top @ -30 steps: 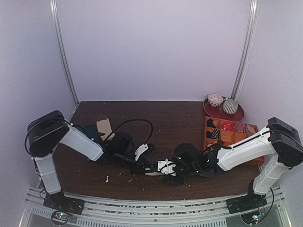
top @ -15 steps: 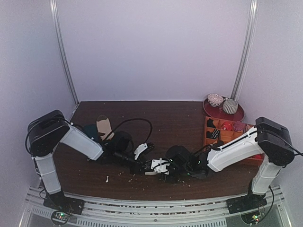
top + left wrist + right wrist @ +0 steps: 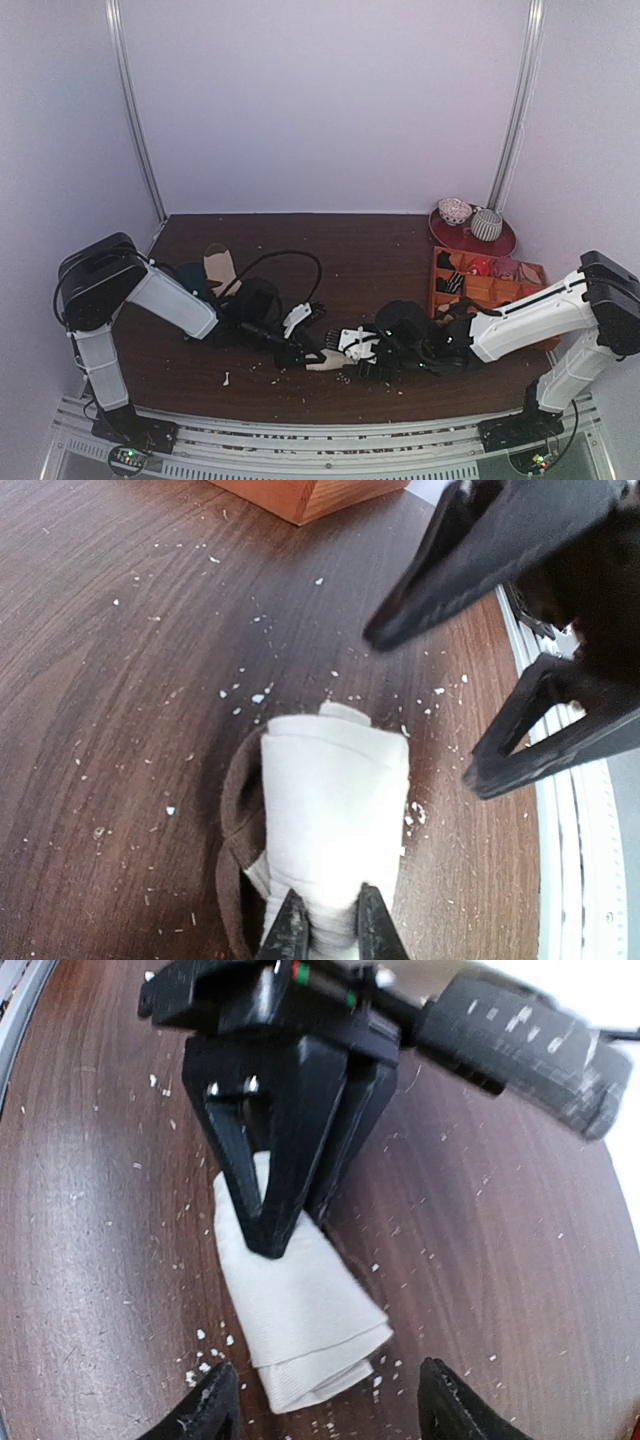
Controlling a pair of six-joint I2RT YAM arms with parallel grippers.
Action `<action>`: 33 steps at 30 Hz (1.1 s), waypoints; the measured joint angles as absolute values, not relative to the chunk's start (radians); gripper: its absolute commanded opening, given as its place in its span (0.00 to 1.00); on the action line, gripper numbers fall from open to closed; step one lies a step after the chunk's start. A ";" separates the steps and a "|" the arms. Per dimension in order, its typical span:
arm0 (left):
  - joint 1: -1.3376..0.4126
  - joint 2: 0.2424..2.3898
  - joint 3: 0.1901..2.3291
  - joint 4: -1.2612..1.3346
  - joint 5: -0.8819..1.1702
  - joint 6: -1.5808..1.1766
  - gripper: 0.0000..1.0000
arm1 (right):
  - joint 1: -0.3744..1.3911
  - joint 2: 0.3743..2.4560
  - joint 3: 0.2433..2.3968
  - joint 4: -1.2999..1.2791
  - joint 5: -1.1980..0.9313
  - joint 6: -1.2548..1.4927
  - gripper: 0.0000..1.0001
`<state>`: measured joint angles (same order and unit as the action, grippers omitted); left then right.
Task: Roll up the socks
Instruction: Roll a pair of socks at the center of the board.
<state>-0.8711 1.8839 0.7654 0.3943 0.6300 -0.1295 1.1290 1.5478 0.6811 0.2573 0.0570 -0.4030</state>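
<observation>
Just beside the open, empty right gripper [image 3: 330, 1402], the left gripper [image 3: 325, 925] pinches the rolled socks [image 3: 335, 800] amid crumbs [image 3: 258, 697].

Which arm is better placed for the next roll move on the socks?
Right, probably. The left hand is shut on one end of the folded socks, pinning them. The right hand is open, facing their free end without touching, so it can grab and roll.
</observation>
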 measured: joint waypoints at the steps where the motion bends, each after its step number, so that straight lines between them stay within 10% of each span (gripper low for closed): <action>1: -0.871 1.884 0.765 0.395 0.630 -0.130 0.02 | 1.125 1.538 0.681 0.260 0.051 -0.415 0.63; 20: -0.871 1.885 0.751 0.422 0.632 -0.123 0.01 | 1.058 1.747 0.802 0.234 -0.091 -0.512 0.62; 24: -0.871 1.885 0.750 0.424 0.633 -0.116 0.03 | 1.058 1.763 0.802 0.242 -0.099 -0.489 0.45; 33: -0.872 1.864 0.751 0.388 0.604 -0.071 0.43 | 1.052 1.785 0.831 0.213 -0.139 -0.355 0.27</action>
